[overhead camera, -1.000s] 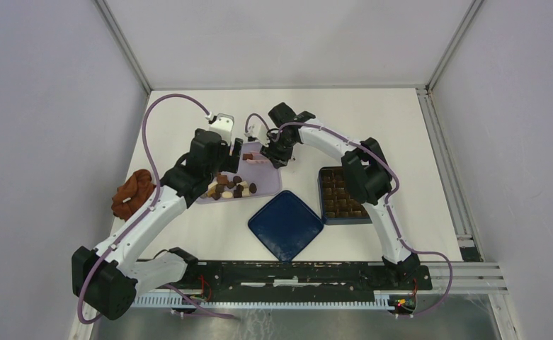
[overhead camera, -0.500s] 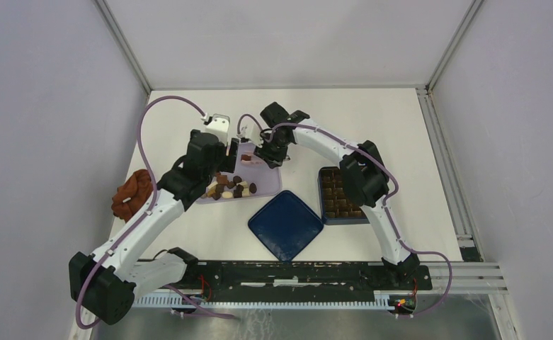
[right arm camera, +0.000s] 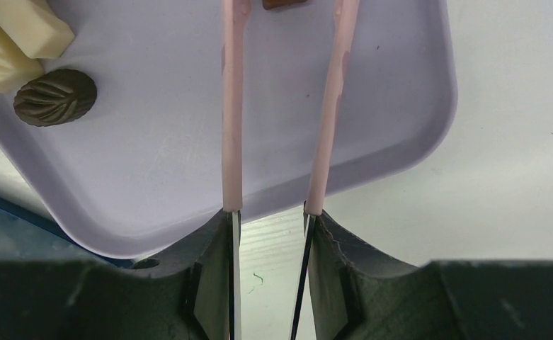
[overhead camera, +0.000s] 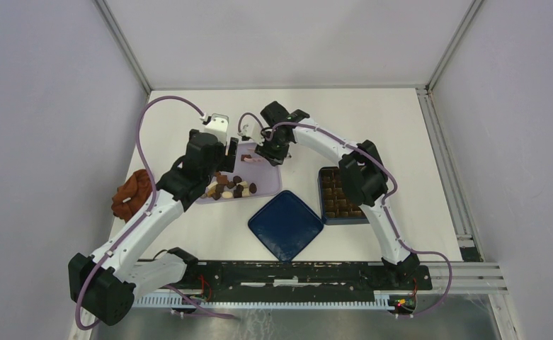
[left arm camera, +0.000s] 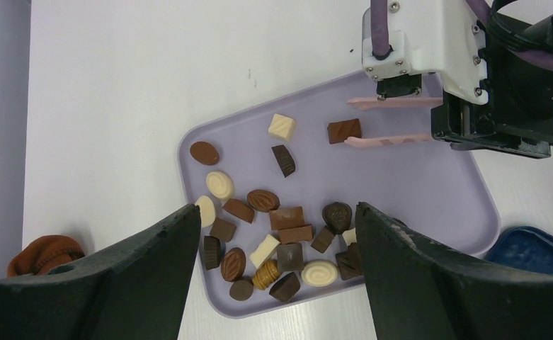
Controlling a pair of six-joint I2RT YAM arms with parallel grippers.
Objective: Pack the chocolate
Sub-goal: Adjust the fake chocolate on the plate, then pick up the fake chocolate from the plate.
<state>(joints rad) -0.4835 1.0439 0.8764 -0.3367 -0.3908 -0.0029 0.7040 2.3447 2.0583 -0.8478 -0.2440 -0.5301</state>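
The chocolate (left arm camera: 287, 237) is several dark, mid-brown and cream pieces heaped at the near end of a lilac tray (left arm camera: 415, 191); the heap also shows in the top view (overhead camera: 231, 188). My right gripper (right arm camera: 270, 216) is shut on pink tongs (right arm camera: 231, 106) and reaches over the tray's far end (overhead camera: 266, 149). The tongs' arms (left arm camera: 390, 140) are apart, with one brown rectangular piece (left arm camera: 344, 130) between their tips; this piece shows at the top edge of the right wrist view (right arm camera: 284, 3). My left gripper (left arm camera: 275, 212) is open and empty, hovering above the heap (overhead camera: 227, 152).
An empty blue compartment box (overhead camera: 344, 220) stands right of the tray. Its blue lid (overhead camera: 285, 224) lies in front of the tray. A reddish-brown cloth (overhead camera: 133, 193) lies at the left table edge.
My right gripper has moved slightly left with the tongs, still over the tray's far end. My left arm has shifted slightly left.
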